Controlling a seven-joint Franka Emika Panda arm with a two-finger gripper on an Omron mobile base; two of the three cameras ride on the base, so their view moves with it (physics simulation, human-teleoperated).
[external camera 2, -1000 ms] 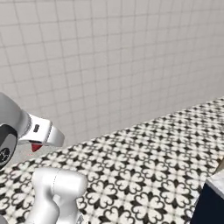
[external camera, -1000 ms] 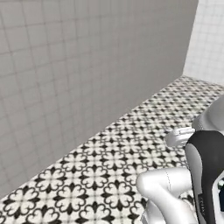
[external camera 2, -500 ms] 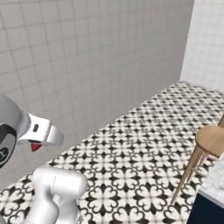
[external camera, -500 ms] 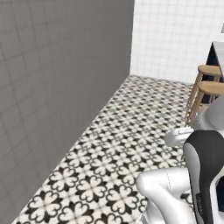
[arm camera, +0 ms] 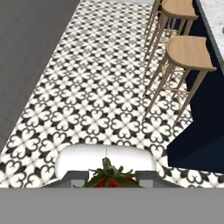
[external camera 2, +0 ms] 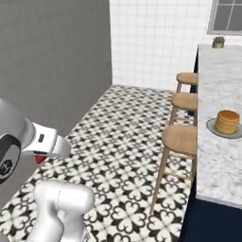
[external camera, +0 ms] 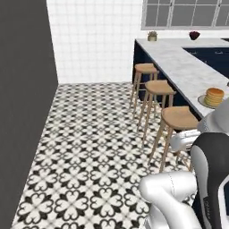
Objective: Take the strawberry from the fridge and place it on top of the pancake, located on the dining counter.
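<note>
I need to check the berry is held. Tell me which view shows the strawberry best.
The hand view: the strawberry, red with green leaves, sits between the fingertips of the shut gripper. The right base view shows a red sliver under the hand.

**Open floor on the left, stools guarding the surface**

We see a wide stretch of black-and-white patterned tile floor (external camera: 98,147) lying open beside the grey wall (external camera 2: 52,71). Three round wooden stools (external camera: 178,118) line the long white-grey marble surface (external camera 2: 220,90), crowding its navy base. Above, the marble is bare around the golden-tan pancake stack on its pale plate (external camera 2: 227,122).
</note>
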